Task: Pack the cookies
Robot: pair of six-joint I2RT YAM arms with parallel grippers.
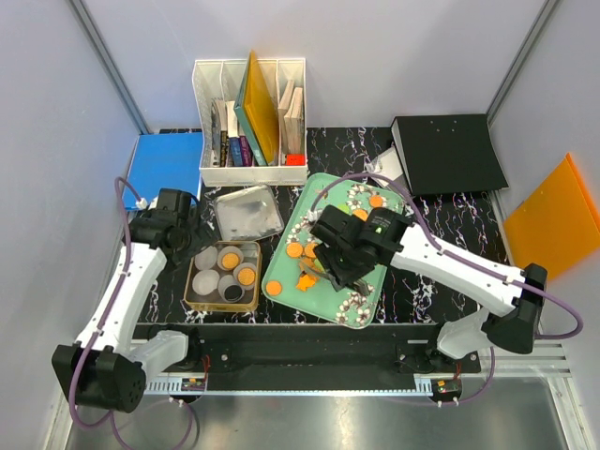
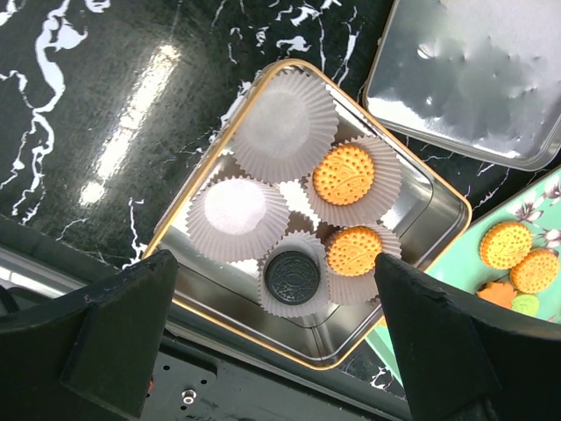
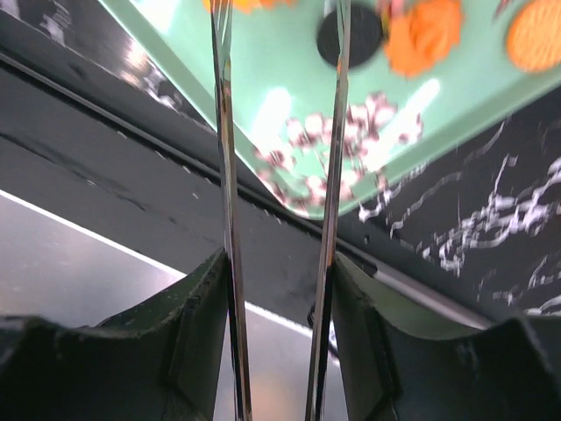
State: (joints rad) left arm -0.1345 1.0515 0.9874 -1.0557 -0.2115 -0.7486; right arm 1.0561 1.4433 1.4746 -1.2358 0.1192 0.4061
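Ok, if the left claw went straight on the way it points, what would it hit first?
Probably the paper cup holding the black cookie, inside the gold-rimmed tin: it sits between the open left claw's fingers in the wrist view. Nothing shows in between, though depth is unclear.

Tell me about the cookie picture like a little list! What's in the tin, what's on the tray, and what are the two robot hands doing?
tin: open, five paper cups inside
filled cups: two orange cookies, one black cookie
empty cups: two
lid: on the table beside the tin
tray: mint green, loose cookies on it
left gripper: open, above the tin, holding nothing
right gripper: holding tongs over the tray
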